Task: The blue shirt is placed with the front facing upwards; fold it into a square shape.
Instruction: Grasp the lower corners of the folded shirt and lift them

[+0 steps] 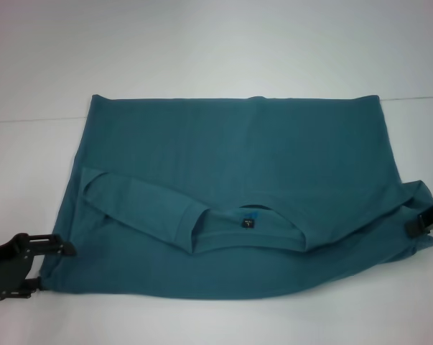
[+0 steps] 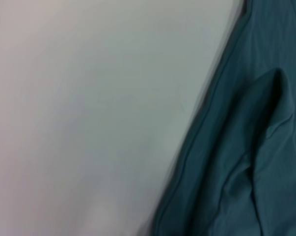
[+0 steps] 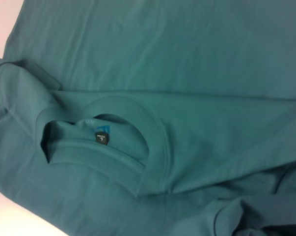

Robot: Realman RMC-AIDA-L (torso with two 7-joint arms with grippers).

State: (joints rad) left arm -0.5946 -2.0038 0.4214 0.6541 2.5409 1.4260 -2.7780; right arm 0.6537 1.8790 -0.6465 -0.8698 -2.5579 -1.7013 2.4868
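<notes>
The blue shirt (image 1: 238,165) lies spread on the white table (image 1: 202,50), already doubled over, so that it forms a broad band with its long axis running from the robot's left to its right. The far edge is a straight fold line; the near edge curves and bulges toward the robot. The round collar (image 1: 248,228) sits in the near half, a little right of centre, its opening facing up, with a small dark label (image 1: 249,223) showing inside. A sleeve (image 1: 133,198) is folded across the body and slants from the left edge toward the collar.

The left gripper (image 1: 54,248) is at the shirt's near left corner, its black fingers touching the cloth edge; they are open, not clamped on it. The right gripper (image 1: 426,221) is at the shirt's right edge, at the bunched cloth there, and its fingers are closed on it.

In the right wrist view the collar (image 3: 113,147) and label (image 3: 102,137) appear close up, the fabric lying in soft creases around them.
</notes>
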